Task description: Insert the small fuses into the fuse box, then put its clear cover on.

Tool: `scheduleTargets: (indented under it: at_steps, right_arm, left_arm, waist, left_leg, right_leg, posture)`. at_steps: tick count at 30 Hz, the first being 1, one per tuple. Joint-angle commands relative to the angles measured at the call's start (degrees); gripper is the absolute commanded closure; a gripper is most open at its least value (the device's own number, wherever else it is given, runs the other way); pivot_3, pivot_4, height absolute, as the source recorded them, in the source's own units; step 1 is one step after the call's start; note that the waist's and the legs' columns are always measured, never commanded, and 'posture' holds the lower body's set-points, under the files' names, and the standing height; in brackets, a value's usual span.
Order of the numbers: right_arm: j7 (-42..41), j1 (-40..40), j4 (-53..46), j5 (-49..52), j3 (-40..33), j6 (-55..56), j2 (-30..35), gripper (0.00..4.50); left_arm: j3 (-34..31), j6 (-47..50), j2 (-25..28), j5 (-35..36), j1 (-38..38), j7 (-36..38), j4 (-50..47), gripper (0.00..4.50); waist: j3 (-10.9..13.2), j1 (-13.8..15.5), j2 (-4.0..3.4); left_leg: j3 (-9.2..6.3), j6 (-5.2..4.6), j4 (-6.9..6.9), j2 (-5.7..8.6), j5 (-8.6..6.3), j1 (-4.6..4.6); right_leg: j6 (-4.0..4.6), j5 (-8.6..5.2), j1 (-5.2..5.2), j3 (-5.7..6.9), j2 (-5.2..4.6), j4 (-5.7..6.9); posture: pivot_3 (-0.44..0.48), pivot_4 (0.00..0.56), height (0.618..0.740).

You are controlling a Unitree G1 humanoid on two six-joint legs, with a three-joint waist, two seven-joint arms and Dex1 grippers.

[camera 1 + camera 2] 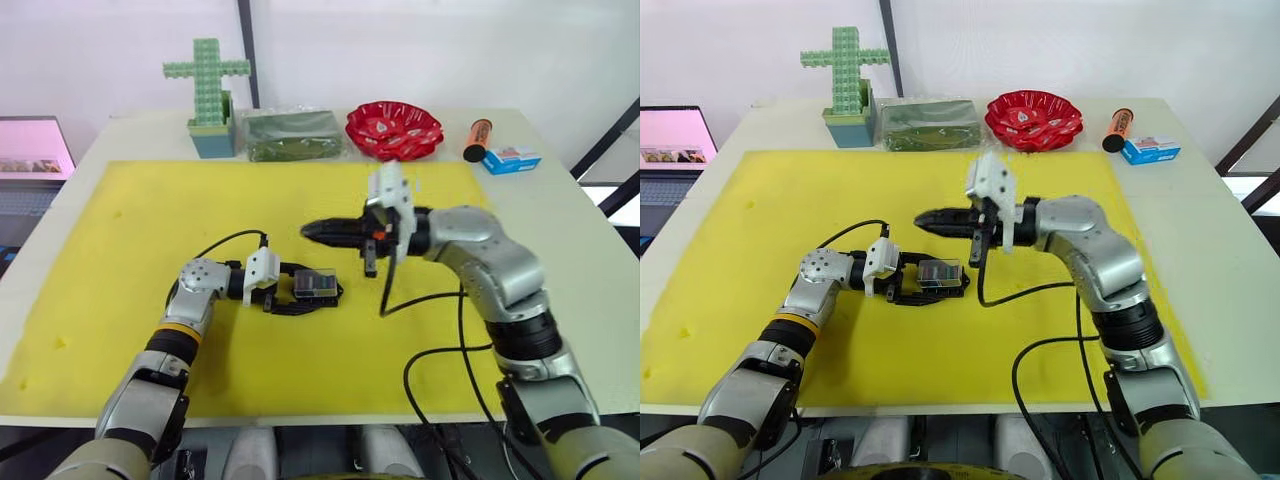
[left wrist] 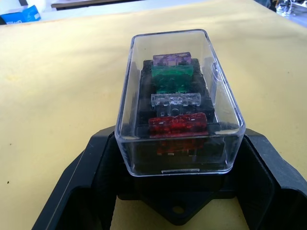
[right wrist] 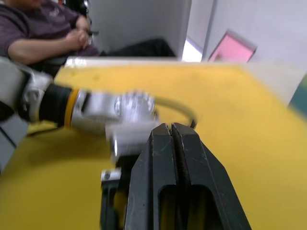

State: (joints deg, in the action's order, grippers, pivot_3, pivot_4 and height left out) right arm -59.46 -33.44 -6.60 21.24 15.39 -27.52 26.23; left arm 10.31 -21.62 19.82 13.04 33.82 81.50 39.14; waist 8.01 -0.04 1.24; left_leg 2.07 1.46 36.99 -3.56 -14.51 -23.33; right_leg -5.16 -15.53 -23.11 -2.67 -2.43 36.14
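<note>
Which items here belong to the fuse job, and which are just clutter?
Job:
fuse box, held by left gripper
four small fuses seated in it
clear cover on top

Clutter:
red bowl
green cross
green-filled bag
orange cylinder
blue-and-white carton

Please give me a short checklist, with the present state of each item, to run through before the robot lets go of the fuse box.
1. All four small plastic fuses seated in the black rectangular plastic fuse box, purple, green, whitish, red: ok.
2. Transparent rectangular plastic cover over the box: ok.
3. Cover fully clicked down: cannot tell.
4. Left hand holding the box, a finger on each side: ok.
5. Right hand shut, holding nothing, raised apart from the box: ok.
6. Box resting flat on the yellow mat: cannot tell.
</note>
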Motion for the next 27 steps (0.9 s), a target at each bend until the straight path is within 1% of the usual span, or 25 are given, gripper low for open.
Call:
scheduleTargets:
  at_steps: [1, 2, 3, 5, 7, 9, 14, 16, 18, 21, 24, 27]
  right_arm:
    - [-4.4, 4.52, 10.14, -8.51, 8.06, 9.24, 2.15, 4.47]
    - [-4.27, 4.62, 12.35, -9.4, 8.44, 10.7, 1.88, 4.47]
    - [-4.15, 4.51, 13.74, -9.8, 8.34, 11.7, 1.55, 4.47]
    - [-4.3, 3.69, 15.45, -9.26, 7.23, 12.45, 1.02, 4.47]
    - [-4.57, 2.68, 14.02, -5.81, 4.94, 9.43, 0.29, 4.47]
    - [-4.79, 2.11, 11.6, -4.28, 3.57, 8.12, 0.26, 4.47]
    - [-3.36, 1.06, -0.22, 3.09, -1.74, 0.8, 0.04, 4.47]
    - [-2.08, -0.36, -6.16, 4.68, -4.09, -2.39, 1.72, 4.47]
    - [-1.98, -1.03, -10.14, 5.16, -6.71, -3.41, 4.86, 4.47]
    - [-3.36, -0.46, -10.63, 3.43, -8.66, -0.92, 9.79, 3.9]
    - [-4.55, 0.91, -9.1, 4.07, -11.06, -0.66, 13.37, 2.86]
    - [-3.96, 1.62, -9.04, 5.14, -11.89, -1.95, 14.0, 1.78]
  left_arm:
    - [0.07, 0.53, -0.61, -0.23, -0.31, 0.13, -0.41, 1.68]
    - [0.06, 0.56, -0.64, -0.37, -0.36, 0.1, -0.45, 1.68]
    - [0.01, 0.59, -0.69, -0.51, -0.37, 0.09, -0.47, 1.68]
    - [-0.11, 0.85, -0.67, -0.64, -0.58, 0.06, -0.82, 1.68]
    - [-0.22, 0.97, -0.42, -0.6, -0.84, 0.18, -1.13, 1.68]
    - [-0.28, 0.97, -0.23, -0.64, -0.95, 0.18, -1.19, 1.68]
    - [-0.36, 1.17, -0.29, -0.77, -1.11, -0.36, -1.65, 1.68]
    - [-0.36, 1.66, -0.13, -0.97, -1.22, -0.63, -1.79, 1.68]
    - [-0.38, 1.75, -0.02, -1.1, -1.26, -0.74, -1.83, 1.68]
    - [-0.67, 1.7, 0.07, -1.1, -0.88, -0.85, -1.38, 1.68]
    - [-1.04, 1.36, 0.06, -1.09, -0.31, -1.04, -0.53, 1.68]
    - [-1.21, 1.25, 0.02, -1.0, -0.22, -1.0, -0.24, 1.68]
  waist:
    - [0.06, 0.14, -0.12]
    - [-0.09, -0.06, -0.35]
    - [-0.18, -0.31, -0.35]
    - [-0.18, -0.48, -0.33]
    - [-0.18, -0.56, -0.32]
    - [-0.18, -0.53, -0.33]
    - [-0.14, -0.49, -0.34]
    - [-0.14, -0.45, -0.35]
    - [-0.14, -0.3, -0.35]
    - [-0.16, -0.32, -0.31]
    - [-0.15, -0.43, -0.31]
    - [-0.14, -0.57, -0.31]
  left_leg:
    - [0.02, 0.0, 0.01, 0.04, 0.0, 0.0]
    - [0.06, -0.01, 0.02, 0.07, 0.0, 0.0]
    - [0.15, -0.01, 0.01, 0.09, -0.01, 0.06]
    - [0.07, -0.04, 0.0, 0.06, -0.02, 0.42]
    - [0.02, -0.04, -0.04, 0.06, -0.03, 0.64]
    - [0.02, -0.04, -0.06, 0.05, -0.03, 0.66]
    - [0.02, -0.04, -0.06, 0.05, -0.03, 0.5]
    - [-0.02, -0.04, -0.02, 0.05, -0.03, 0.32]
    - [-0.05, -0.03, 0.02, 0.05, -0.03, 0.19]
    - [-0.08, -0.03, 0.05, 0.08, -0.03, 0.11]
    - [-0.08, -0.04, 0.03, 0.08, -0.03, 0.12]
    - [-0.08, -0.04, 0.03, 0.08, -0.03, 0.11]
  right_leg:
    - [0.01, 0.0, 0.0, -0.01, -0.02, 0.0]
    - [0.0, 0.0, -0.03, -0.07, -0.04, 0.0]
    - [-0.02, 0.01, -0.01, -0.17, -0.05, 0.02]
    - [0.01, -0.02, 0.37, -0.12, -0.01, -0.01]
    - [0.15, -0.11, 0.59, -0.07, -0.01, -0.03]
    - [0.16, -0.11, 0.61, -0.07, -0.02, -0.02]
    - [0.15, -0.11, 0.46, -0.07, -0.04, -0.01]
    - [0.09, -0.07, 0.32, -0.05, -0.04, 0.01]
    - [0.08, -0.06, 0.22, -0.03, -0.05, 0.01]
    - [0.09, -0.07, 0.2, 0.0, -0.08, -0.05]
    - [0.16, -0.1, 0.19, 0.0, -0.08, -0.07]
    - [0.16, -0.1, 0.16, 0.0, -0.07, -0.05]
  posture:
    - [0.0, 0.15, 0.74]
    - [0.0, 0.15, 0.74]
    - [0.0, 0.15, 0.74]
    - [0.0, 0.15, 0.74]
    - [0.0, 0.15, 0.74]
    - [0.0, 0.15, 0.74]
    - [0.0, 0.15, 0.74]
    - [0.0, 0.15, 0.74]
    - [0.0, 0.15, 0.74]
    - [0.0, 0.15, 0.74]
    - [0.0, 0.15, 0.74]
    - [0.0, 0.15, 0.74]
